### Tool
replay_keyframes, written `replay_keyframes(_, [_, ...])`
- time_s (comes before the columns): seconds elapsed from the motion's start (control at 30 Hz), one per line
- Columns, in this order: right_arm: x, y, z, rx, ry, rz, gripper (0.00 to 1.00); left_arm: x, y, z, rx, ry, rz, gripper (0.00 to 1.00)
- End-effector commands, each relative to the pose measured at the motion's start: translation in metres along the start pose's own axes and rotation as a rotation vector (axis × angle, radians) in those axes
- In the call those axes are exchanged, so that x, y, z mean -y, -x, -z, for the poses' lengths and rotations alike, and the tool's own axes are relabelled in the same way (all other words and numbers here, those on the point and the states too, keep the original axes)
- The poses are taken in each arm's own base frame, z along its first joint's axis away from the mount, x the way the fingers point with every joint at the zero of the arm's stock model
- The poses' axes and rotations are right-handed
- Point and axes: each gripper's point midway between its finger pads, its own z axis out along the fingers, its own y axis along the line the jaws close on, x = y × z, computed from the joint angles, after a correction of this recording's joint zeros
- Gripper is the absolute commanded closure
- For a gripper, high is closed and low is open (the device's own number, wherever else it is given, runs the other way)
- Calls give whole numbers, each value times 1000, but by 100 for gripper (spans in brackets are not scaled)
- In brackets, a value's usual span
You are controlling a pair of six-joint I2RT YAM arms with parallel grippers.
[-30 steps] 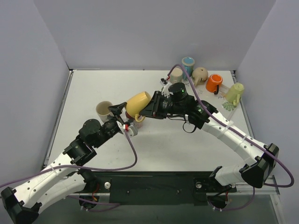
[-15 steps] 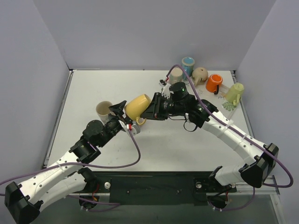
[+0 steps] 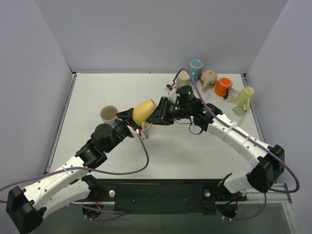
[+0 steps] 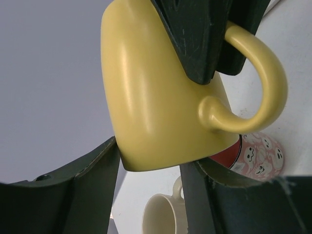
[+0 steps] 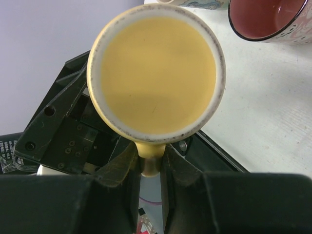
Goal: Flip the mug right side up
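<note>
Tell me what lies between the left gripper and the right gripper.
The yellow mug: the right gripper pinches its handle, and the left gripper straddles its body. The top and left wrist views show it.

Cream mug (image 3: 108, 114) upright – orange mug (image 3: 223, 87), green mug (image 3: 245, 96) far rt.

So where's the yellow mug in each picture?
Top view: yellow mug near the picture's middle.
Left wrist: fills the middle, handle to the right.
Right wrist: its round end, upper middle.
Shared landmark: the right tool pinching its handle.
</note>
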Motion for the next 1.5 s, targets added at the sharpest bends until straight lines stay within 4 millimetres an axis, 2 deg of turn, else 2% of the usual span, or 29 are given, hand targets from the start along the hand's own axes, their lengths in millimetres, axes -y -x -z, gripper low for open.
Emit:
replay_keyframes(0.0, [-39, -11, -6, -65, 178, 69, 100, -15, 34, -7, 133, 32, -8, 41])
replay_keyframes(0.13, [-33, -14, -12, -73, 178, 61, 100, -19, 37, -7, 141, 44, 4, 43])
replay_keyframes(0.2, [-27, -14, -16, -81, 165, 56, 100, -19, 39, -7, 145, 37, 11, 56])
replay_keyframes(0.23, [-23, -13, -18, -84, 158, 51, 100, -18, 40, -7, 149, 28, 15, 68])
replay_keyframes(0.27, [-22, -13, -20, -85, 157, 50, 100, -13, 40, -6, 147, 0, 19, 73])
replay_keyframes(0.3, [-17, -10, -22, -87, 149, 43, 100, -13, 41, -5, 149, -4, 21, 86])
replay_keyframes(0.37, [-8, -2, -25, -77, 135, 33, 100, -11, 42, -2, 156, -16, 28, 100])
replay_keyframes(0.5, [-3, 19, -30, -30, 136, -16, 100, -10, 42, 4, 153, -28, 41, 100])
replay_keyframes(0.67, [-15, 34, -37, 21, 177, -39, 100, -12, 44, 11, 154, -34, 75, 100])
replay_keyframes(0.8, [-24, 37, -37, 40, 215, -68, 100, -12, 41, 12, 148, -23, 52, 100])
replay_keyframes(0.83, [-25, 37, -36, 40, 217, -69, 100, -13, 41, 12, 146, -17, 43, 98])
replay_keyframes(0.87, [-28, 38, -33, 48, 222, -65, 100, -11, 37, 12, 138, -17, 28, 87])
replay_keyframes(0.93, [-32, 39, -29, 55, 226, -60, 100, -8, 31, 10, 126, -6, 4, 75])
replay_keyframes(0.97, [-33, 40, -28, 58, 227, -51, 100, -8, 28, 10, 118, -3, -12, 73])
replay_keyframes(1.03, [-27, 49, -22, 89, 201, -53, 100, -3, 22, 12, 98, -28, -15, 65])
replay_keyframes(1.07, [-25, 51, -17, 97, 192, -50, 100, -10, 25, 14, 99, -22, -6, 62])
replay_keyframes(1.1, [-20, 56, -14, 117, 179, -56, 100, 0, 22, 17, 89, -75, 16, 57])
replay_keyframes(1.13, [-18, 57, -10, 127, 167, -48, 100, -8, 30, 20, 103, -75, 34, 54])
replay_keyframes(1.17, [-12, 59, -6, 135, 141, -52, 100, 0, 32, 24, 104, -132, 62, 51])
replay_keyframes(1.3, [-2, 67, 6, 189, 109, -42, 100, 7, 35, 35, 116, -185, 87, 48])
replay_keyframes(1.43, [-1, 70, 16, 222, 104, -43, 100, 17, 21, 34, 81, -196, 45, 48])
replay_keyframes(1.47, [-1, 70, 17, 223, 107, -49, 100, 14, 21, 33, 84, -175, 40, 47])
